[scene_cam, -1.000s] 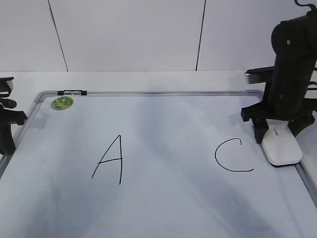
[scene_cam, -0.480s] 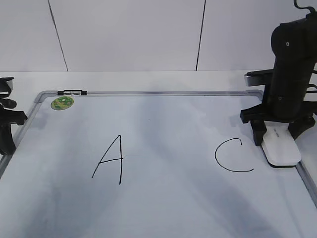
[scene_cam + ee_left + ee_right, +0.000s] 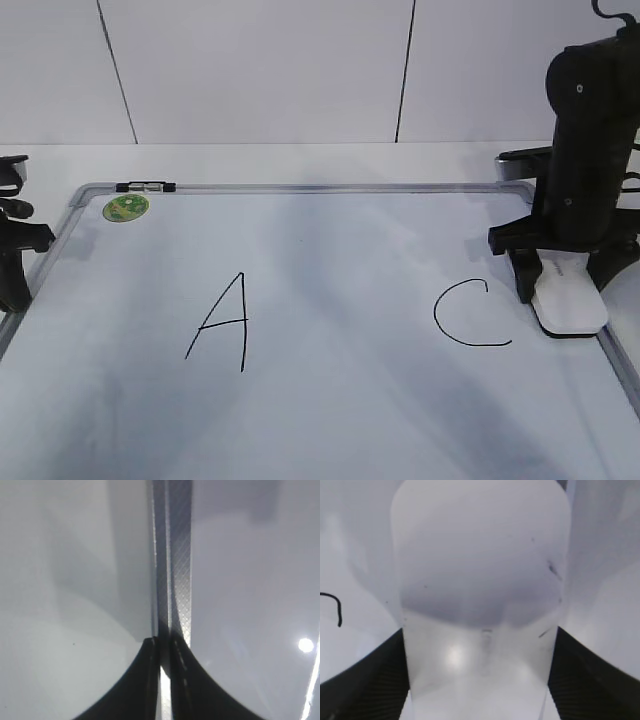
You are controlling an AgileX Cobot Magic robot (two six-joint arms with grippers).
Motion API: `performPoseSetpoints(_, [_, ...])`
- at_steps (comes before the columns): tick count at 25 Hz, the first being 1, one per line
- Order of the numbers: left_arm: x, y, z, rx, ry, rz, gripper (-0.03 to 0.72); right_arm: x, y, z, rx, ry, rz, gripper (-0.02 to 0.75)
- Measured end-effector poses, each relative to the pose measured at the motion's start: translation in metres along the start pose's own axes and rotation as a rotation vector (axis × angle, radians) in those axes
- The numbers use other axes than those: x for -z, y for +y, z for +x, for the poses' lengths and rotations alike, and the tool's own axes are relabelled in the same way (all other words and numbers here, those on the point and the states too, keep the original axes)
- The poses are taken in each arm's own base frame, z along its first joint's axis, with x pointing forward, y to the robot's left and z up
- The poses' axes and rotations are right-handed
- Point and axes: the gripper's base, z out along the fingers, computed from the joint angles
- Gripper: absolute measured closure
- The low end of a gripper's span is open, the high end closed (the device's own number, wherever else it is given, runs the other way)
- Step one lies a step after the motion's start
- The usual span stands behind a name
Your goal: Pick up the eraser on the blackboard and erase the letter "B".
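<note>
The white eraser (image 3: pixel 570 308) lies at the right edge of the whiteboard (image 3: pixel 330 290), next to its frame. My right gripper (image 3: pixel 565 288) stands over it with a finger against each long side. In the right wrist view the eraser (image 3: pixel 480 580) fills the gap between the two fingers of that gripper (image 3: pixel 479 680). No letter "B" shows; the board between the "A" (image 3: pixel 225 322) and the "C" (image 3: pixel 465 315) is blank. My left gripper (image 3: pixel 12 270) is shut and empty at the board's left edge, over the frame (image 3: pixel 175 555) in the left wrist view (image 3: pixel 164 650).
A round green sticker (image 3: pixel 126 208) sits in the board's far left corner, below a small black clip (image 3: pixel 146 186) on the frame. The board lies on a white table, with a white panelled wall behind.
My right gripper has sunk a little. The eraser has turned from slightly tilted to straight and now lies flat by the right frame. The left arm has not moved.
</note>
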Motion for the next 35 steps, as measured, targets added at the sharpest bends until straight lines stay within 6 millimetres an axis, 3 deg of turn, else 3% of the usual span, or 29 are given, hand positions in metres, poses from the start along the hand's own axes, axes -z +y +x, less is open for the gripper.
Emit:
performPoseSetpoints(22, [0.000, 0.000, 0.000, 0.001, 0.000, 0.002, 0.667, 0.041, -0.003, -0.020, 0.001, -0.084, -0.010, 0.148])
performPoseSetpoints(29, [0.000, 0.000, 0.000, 0.001, 0.000, 0.002, 0.667, 0.045, 0.001, -0.020, 0.010, -0.085, -0.057, 0.148])
performPoseSetpoints(35, [0.000, 0.000, 0.000, 0.002, -0.001, 0.003, 0.667, 0.075, 0.000, -0.009, 0.026, -0.150, -0.120, 0.148])
